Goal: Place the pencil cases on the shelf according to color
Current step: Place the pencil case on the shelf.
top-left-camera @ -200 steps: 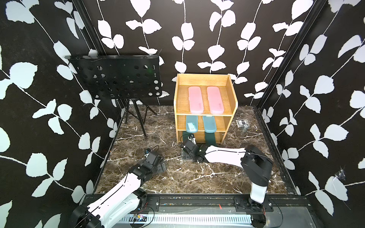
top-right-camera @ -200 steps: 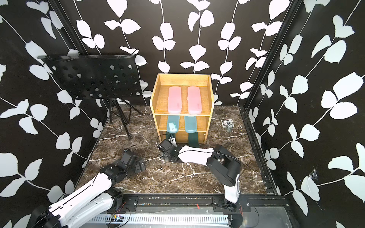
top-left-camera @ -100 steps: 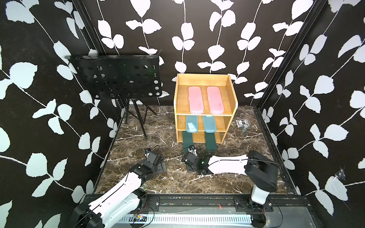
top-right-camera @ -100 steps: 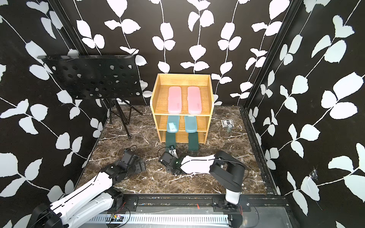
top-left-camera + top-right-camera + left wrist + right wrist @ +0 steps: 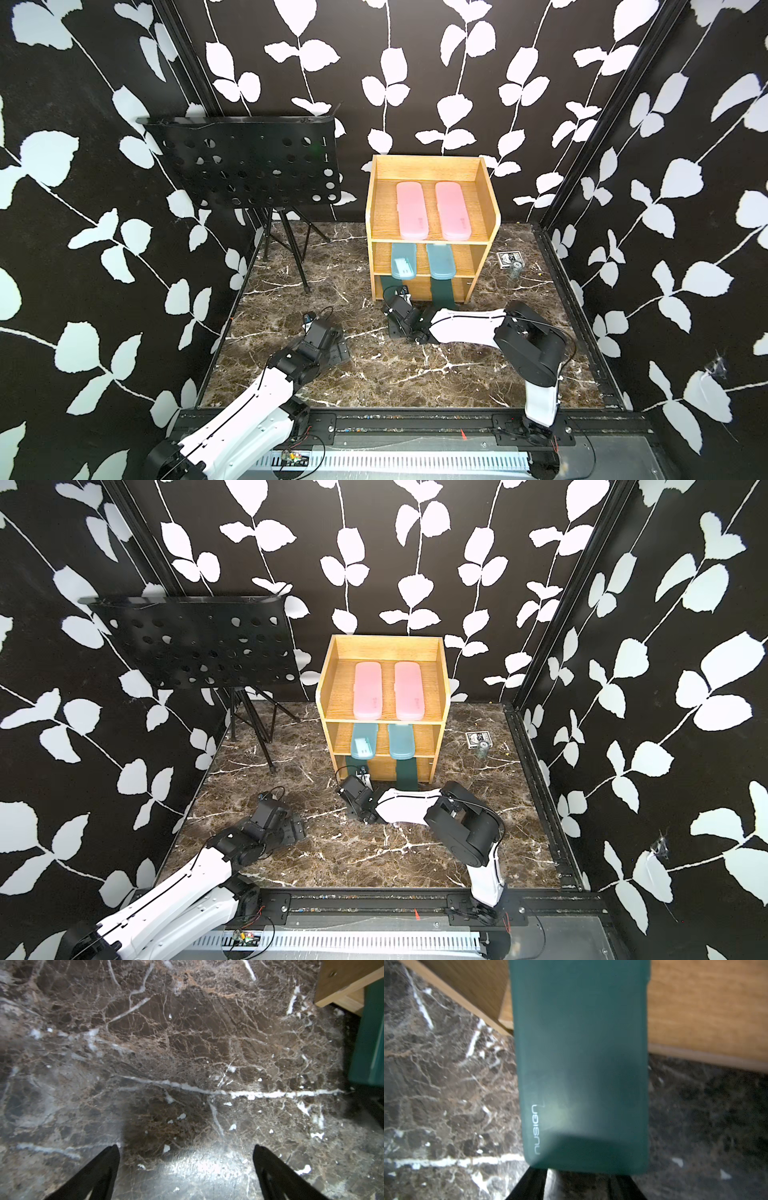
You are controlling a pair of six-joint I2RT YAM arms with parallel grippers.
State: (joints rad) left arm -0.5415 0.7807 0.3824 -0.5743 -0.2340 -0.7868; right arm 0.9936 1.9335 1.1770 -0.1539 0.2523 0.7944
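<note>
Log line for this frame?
shelf top: pink cases | middle: blue cases | bottom: green cases, sticking out | right gripper: at end of one green case, grip unclear | left gripper: open, empty

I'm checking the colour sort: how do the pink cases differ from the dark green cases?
The pink cases lie on the top tier of the shelf; the dark green cases are in the bottom tier. The pink cases stay behind their tier's front edge; the dark green cases jut out past theirs. Both pairs lie side by side, lengthwise front to back.
</note>
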